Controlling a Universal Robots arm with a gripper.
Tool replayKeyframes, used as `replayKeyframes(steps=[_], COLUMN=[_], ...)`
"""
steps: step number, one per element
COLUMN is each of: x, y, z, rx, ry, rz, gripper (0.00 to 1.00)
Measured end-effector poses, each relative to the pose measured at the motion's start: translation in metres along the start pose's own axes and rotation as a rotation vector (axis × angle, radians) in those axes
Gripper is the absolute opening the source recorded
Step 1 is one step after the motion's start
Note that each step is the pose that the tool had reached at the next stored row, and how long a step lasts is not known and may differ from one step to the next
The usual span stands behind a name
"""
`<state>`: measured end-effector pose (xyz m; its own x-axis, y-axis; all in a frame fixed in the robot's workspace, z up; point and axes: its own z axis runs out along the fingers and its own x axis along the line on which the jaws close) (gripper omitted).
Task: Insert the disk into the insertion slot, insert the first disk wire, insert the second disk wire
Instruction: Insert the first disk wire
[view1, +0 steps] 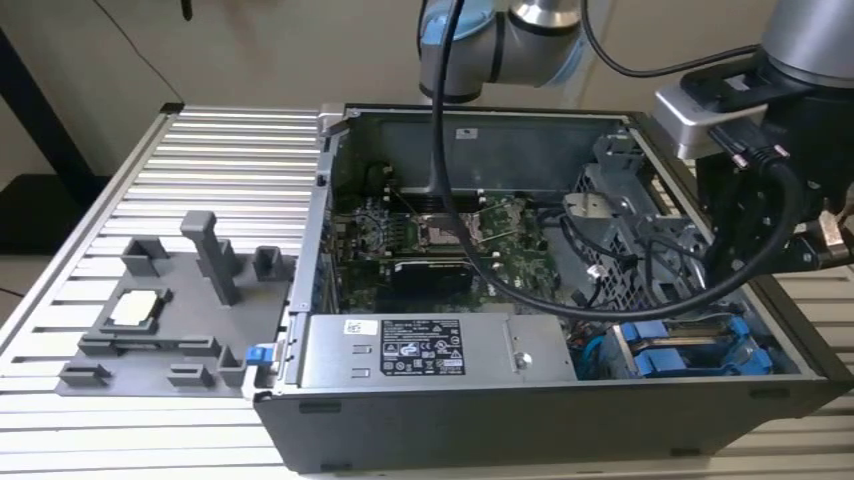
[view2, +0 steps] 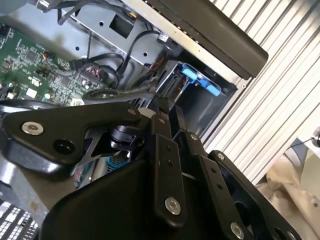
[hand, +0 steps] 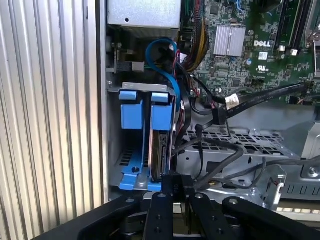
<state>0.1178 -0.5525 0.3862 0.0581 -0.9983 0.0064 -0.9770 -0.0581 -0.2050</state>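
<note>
In the first wrist view the disk (hand: 161, 150) stands on edge in the blue bay (hand: 131, 181). The hand (hand: 174, 181) is nearly closed, its tips slightly apart at the disk's near end. The exterior view adds the open case (view1: 534, 420) and a grey tray (view1: 174, 300) beside it on the ribbed surface (view1: 200, 150).

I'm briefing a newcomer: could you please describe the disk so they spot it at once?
In the open computer case, a corner drive cage holds two blue carriers. The disk sits in the one nearer the motherboard; its neighbour looks empty.
</note>
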Motion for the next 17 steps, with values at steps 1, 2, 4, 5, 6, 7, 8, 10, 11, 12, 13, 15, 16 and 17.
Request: replayKeyframes(steps=[1,2,4,5,6,7,8,10,11,12,13,15,16,17], x=[0.0002,0.0004,0.0007,0.0009,0.0011,0.0013,0.0015,0.0020,0.0022,0.0025,0.0027,0.0032,0.0035,0.0038], y=[-0.0028,-0.0058,-0.0113,-0.0144,-0.0173,-0.0203,-0.0231,-0.0284,-0.0311,-0.0337,-0.0364,-0.0419,-0.0445,-0.0473], z=[0.0007,0.0015,0.0030,0.0038,0.0046,0.0054,0.0062,0.0077,0.0086,0.0093,0.0100,0.0116,0.0124,0.0132], rx=[-0.0139,-0.0278,-0.0535,-0.0667,-0.0790,-0.0910,-0.1033,-0.1288,-0.1418,-0.1542,-0.1667,-0.1919,-0.2041,-0.2164], ry=[-0.0008,-0.0016,-0.0031,-0.0039,-0.0046,-0.0054,-0.0061,-0.0075,-0.0084,-0.0090,-0.0096,-0.0112,-0.0119,-0.0126], rz=[0.000,0.000,0.000,0.000,0.001,0.001,0.001,0.001,0.001,0.001,0.001,0.001,0.001,0.001], gripper=[0.19,0.19,0.19,0.19,0.19,0.19,0.19,0.19,0.19,0.19,0.19,0.19,0.19,0.19])
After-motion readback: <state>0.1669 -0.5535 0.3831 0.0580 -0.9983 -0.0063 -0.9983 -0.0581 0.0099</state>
